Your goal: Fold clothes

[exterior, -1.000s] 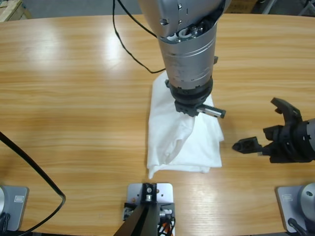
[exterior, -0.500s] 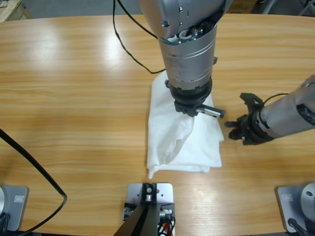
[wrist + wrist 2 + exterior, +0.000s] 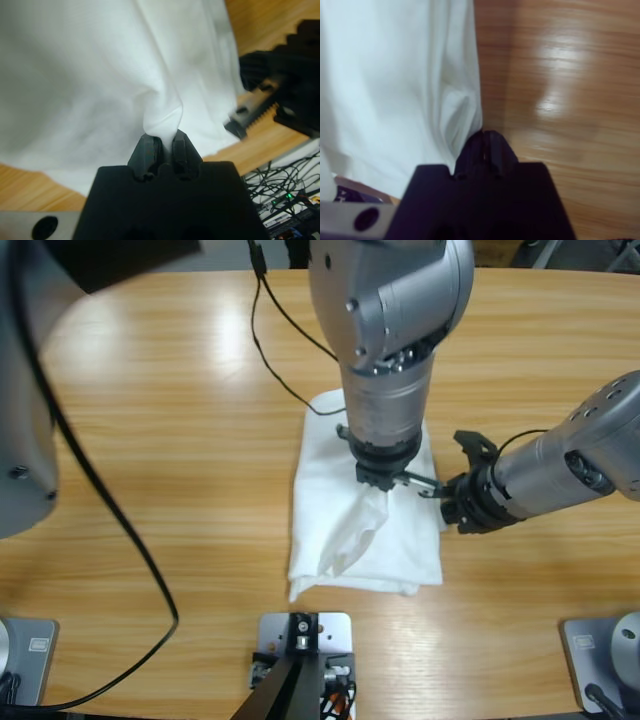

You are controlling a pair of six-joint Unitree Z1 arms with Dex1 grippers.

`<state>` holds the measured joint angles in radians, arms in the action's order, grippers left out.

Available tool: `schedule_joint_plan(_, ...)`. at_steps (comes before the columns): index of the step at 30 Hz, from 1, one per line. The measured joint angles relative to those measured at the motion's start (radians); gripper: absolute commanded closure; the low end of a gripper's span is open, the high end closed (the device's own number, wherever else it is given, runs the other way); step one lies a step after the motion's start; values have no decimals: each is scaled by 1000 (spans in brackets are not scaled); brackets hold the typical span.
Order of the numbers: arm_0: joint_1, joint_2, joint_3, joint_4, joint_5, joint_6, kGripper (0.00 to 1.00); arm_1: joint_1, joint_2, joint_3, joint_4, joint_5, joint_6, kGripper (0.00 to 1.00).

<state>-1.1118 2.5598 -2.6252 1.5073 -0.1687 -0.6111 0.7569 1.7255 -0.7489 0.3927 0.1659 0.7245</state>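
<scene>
The shirt (image 3: pixel 330 530) lies folded into a tall bundle on the table (image 3: pixel 150 440), a little right of the middle, and its lower edge is near the front side of the table. From this edge a loose ridge of cloth rises up to the left gripper (image 3: pixel 385 483), which comes down from the top. In the left wrist view its jaws are pressed together on a pinched fold of the white cloth (image 3: pixel 90 75) (the fold stands up straight out of the jaws).

Just beside it, at the right edge of the shirt, is the right gripper (image 3: pixel 447 502), on an arm that reaches in from the right side. In the right wrist view its jaws are closed together against the border of the shirt (image 3: pixel 385 75); I cannot tell if any cloth is between them.

Farther back, a black cable (image 3: pixel 285 390) hangs from the left arm above the wood and the far left corner of the shirt.
</scene>
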Motion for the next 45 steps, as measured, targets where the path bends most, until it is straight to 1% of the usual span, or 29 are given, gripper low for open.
schedule_joint_plan(7,0,64,0,0,0,-23,1000,5,12,-5,-12,28,0,1000)
schedule_joint_plan(12,0,67,-1,0,13,-24,1000,7,27,-22,-18,34,0,1000)
schedule_joint_plan(20,-3,67,-1,0,83,-29,1000,7,37,-32,-22,37,0,1000)
schedule_joint_plan(29,-5,66,-1,0,86,-47,1000,10,40,-33,-27,40,0,1000)
schedule_joint_plan(30,-5,66,-1,0,86,-47,1000,10,40,-33,-27,40,0,827)
schedule_joint_plan(31,-5,66,-1,0,86,-47,1000,10,40,-33,-27,40,0,175)
schedule_joint_plan(32,-5,65,-1,0,86,-47,1000,10,40,-33,-27,40,0,39)
schedule_joint_plan(34,-5,65,-1,0,86,-46,1000,10,40,-33,-27,40,0,1)
schedule_joint_plan(36,-7,65,-1,0,90,-46,1000,16,40,-38,-11,23,0,0)
schedule_joint_plan(39,-11,63,-1,0,105,-46,1000,9,26,-43,34,-37,0,0)
schedule_joint_plan(45,-10,62,-1,0,120,-42,1000,-60,5,-43,152,-157,-2,0)
